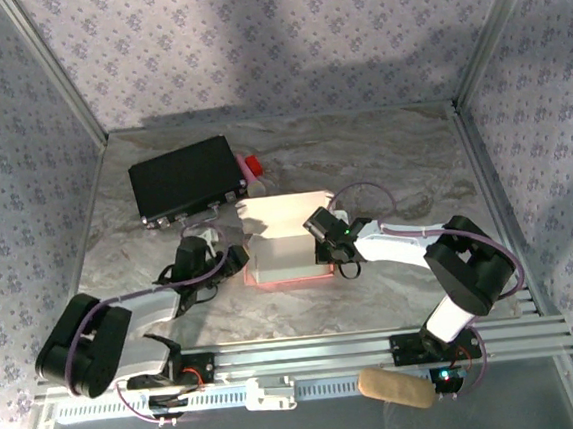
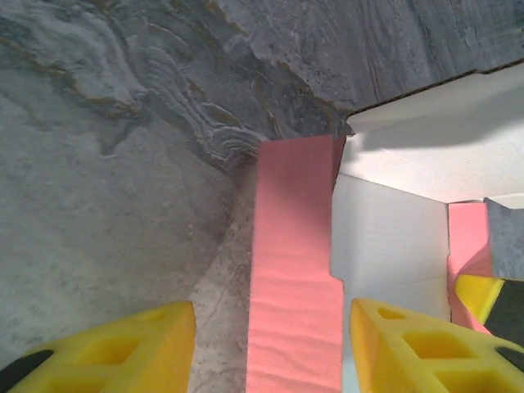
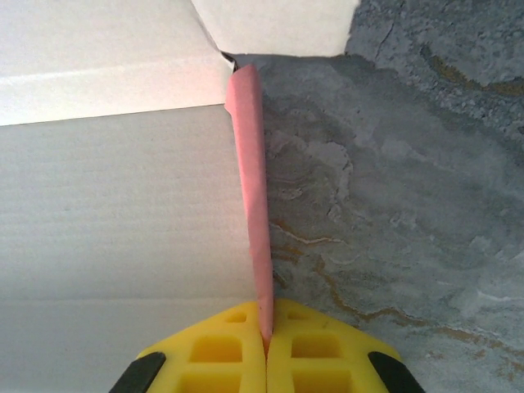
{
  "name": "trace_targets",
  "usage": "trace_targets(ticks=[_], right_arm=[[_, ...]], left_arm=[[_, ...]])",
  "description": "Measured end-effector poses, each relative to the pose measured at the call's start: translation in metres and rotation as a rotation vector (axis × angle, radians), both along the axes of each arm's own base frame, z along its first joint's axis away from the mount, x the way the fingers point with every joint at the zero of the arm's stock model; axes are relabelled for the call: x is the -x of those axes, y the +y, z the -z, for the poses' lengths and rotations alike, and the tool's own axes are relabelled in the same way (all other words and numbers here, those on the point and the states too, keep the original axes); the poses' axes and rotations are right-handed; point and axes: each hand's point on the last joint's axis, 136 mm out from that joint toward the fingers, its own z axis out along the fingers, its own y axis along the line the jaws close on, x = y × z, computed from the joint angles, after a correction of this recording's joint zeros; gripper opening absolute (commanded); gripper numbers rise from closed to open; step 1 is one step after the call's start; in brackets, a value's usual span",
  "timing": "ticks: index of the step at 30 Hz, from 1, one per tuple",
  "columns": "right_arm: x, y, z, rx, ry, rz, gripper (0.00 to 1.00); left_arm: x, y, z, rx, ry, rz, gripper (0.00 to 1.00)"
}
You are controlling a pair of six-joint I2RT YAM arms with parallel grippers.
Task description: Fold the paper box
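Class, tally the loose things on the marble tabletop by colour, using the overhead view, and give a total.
Pink: 1, paper box
Black: 1, rectangular case
Red: 1, red-capped item beside the case
Total: 3

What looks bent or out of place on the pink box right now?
On the paper box, the pink side flap pinched in the right pincer bows along its length instead of standing flat. I see no tear or spill.

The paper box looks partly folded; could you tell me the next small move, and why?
Probably close the left tool on the pink flap between its open jaws: the right tool pinches the opposite flap, so both sides would be held.
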Motion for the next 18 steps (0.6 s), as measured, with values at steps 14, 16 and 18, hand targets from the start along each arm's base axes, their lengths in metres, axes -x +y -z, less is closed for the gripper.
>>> trace_targets(ticks=[14,16,18], right_arm=[[0.000,0.000,0.000,-0.005,0.003,0.000,0.00],[0.000,0.000,0.000,-0.005,0.004,0.000,0.00],[0.000,0.000,0.000,-0.005,0.004,0.000,0.00]], left_arm=[[0.008,-0.033,-0.019,0.071,-0.057,0.059,0.51],[0.007,-0.033,-0.025,0.075,-0.072,0.058,0.51],[0.007,-0.034,-0.026,0.072,-0.073,0.057,0.50]])
